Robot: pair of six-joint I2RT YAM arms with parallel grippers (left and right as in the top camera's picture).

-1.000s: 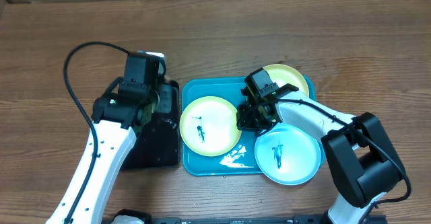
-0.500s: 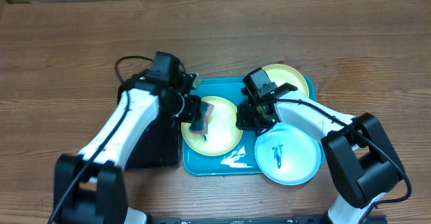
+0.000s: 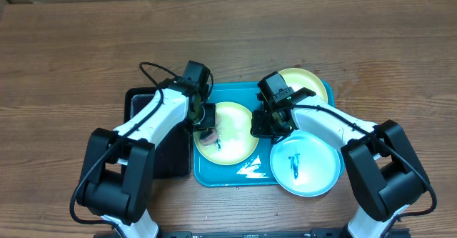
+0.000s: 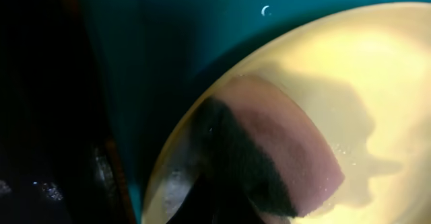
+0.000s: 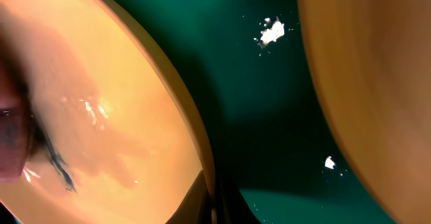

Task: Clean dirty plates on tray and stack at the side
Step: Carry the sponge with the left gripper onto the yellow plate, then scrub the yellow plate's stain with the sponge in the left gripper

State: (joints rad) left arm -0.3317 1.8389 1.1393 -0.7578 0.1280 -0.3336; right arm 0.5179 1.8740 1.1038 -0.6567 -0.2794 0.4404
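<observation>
The teal tray (image 3: 214, 175) holds three plates. The left yellow-green plate (image 3: 235, 134) has a dark smear. My left gripper (image 3: 208, 129) is shut on a pinkish sponge with a dark scrub side (image 3: 208, 139) and presses it on this plate's left part. The left wrist view shows the sponge (image 4: 289, 153) on the plate (image 4: 377, 89). My right gripper (image 3: 261, 129) is shut on the same plate's right rim. The right wrist view shows its fingers (image 5: 214, 200) pinching that rim (image 5: 101, 83). A second yellow-green plate (image 3: 308, 82) lies at the back right. A light blue plate (image 3: 307, 168) with a dark smear lies at the front right.
A smaller black tray (image 3: 161, 152) lies directly left of the teal tray, under my left arm. White specks and a wet patch (image 3: 248, 168) lie on the teal tray floor between the plates. Bare wooden table (image 3: 71, 66) surrounds both trays.
My left arm has swung right from over the black tray onto the left plate, carrying the sponge. My right gripper has stayed on the plate's rim.
</observation>
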